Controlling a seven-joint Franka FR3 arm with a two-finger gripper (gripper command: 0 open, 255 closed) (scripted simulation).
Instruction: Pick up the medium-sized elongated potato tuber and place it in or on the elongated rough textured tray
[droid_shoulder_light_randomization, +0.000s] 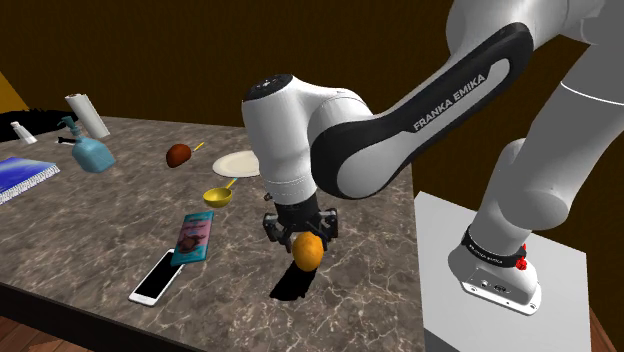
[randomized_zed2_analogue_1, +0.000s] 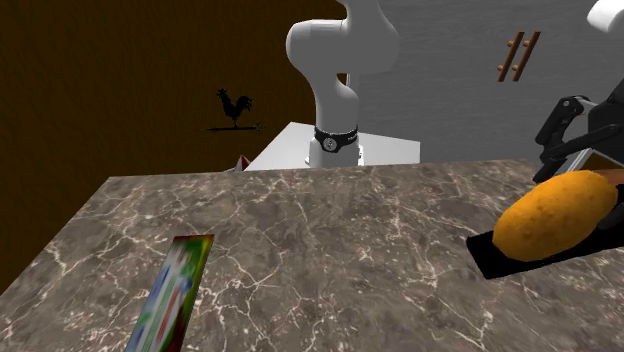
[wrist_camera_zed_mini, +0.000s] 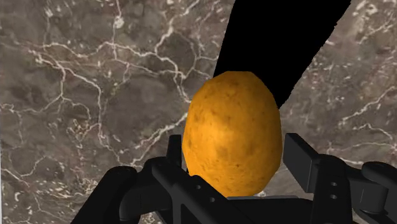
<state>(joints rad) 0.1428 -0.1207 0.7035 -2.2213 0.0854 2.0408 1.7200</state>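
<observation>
One potato (droid_shoulder_light_randomization: 307, 251), orange-brown, is seen in the shoulder view pinched between the black fingers of the gripper (droid_shoulder_light_randomization: 305, 240), near the table (droid_shoulder_light_randomization: 90, 235) edge closest to the stand (droid_shoulder_light_randomization: 500, 260). It appears raised a little. A flat black shape (droid_shoulder_light_randomization: 293, 285) lies right under it; shadow or object cannot be told. The long axis is near upright, slightly tilted. The table top is dark veined marble. Noted further along it: a phone (droid_shoulder_light_randomization: 157, 277), a colourful packet (droid_shoulder_light_randomization: 192, 238), a yellow bowl (droid_shoulder_light_randomization: 218, 195), a white plate (droid_shoulder_light_randomization: 237, 164), a brown item (droid_shoulder_light_randomization: 179, 155), a blue spray bottle (droid_shoulder_light_randomization: 90, 152), a paper roll (droid_shoulder_light_randomization: 87, 115) and a blue notebook (droid_shoulder_light_randomization: 22, 175). A dark brown wall is seen behind.

Second exterior view: the potato (randomized_zed2_analogue_1: 550, 218) is recorded at the right edge, above the black shape (randomized_zed2_analogue_1: 500, 258). The long axis slants up towards the right. The packet (randomized_zed2_analogue_1: 172, 295) lies at the lower left. A brown wall bearing a rooster figure (randomized_zed2_analogue_1: 235, 108) is met by a grey wall behind the stand (randomized_zed2_analogue_1: 300, 150).

Wrist view: the potato (wrist_camera_zed_mini: 232, 137) is clamped at its flanks by one finger on each side (wrist_camera_zed_mini: 298, 156), the narrower end pointing away from the hand. The black shape (wrist_camera_zed_mini: 280, 44) runs long and straight beyond it over the marble.
</observation>
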